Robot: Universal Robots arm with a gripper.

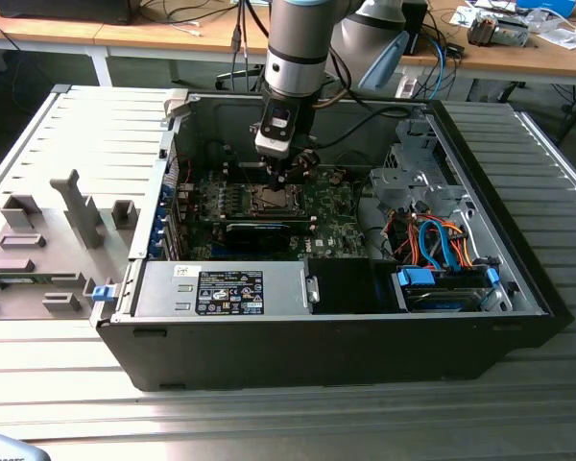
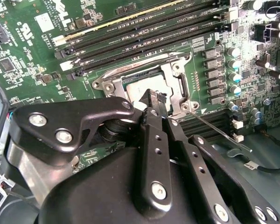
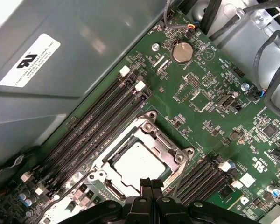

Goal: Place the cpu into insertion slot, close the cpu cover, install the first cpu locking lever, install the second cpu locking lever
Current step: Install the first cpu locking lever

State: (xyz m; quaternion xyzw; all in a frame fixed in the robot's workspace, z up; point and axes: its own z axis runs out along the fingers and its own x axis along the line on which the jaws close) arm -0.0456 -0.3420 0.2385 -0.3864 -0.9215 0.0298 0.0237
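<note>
The small flat square cpu (image 3: 137, 163) with its silvery-grey metal face lies seated in the square insertion slot (image 3: 113, 161) of the green motherboard (image 3: 210, 107). The silvery metal cpu cover (image 3: 164, 140), a frame plate with a window, lies closed down around it. The black fingers (image 3: 150, 185) are pressed together, clamping nothing, their tips just above the socket's edge. A thin metal locking lever (image 2: 219, 131) juts out beside the socket. Long black memory slots (image 3: 98, 126) run alongside, within the open dark computer case (image 1: 518, 279) on the ribbed grey table (image 1: 67, 134).
</note>
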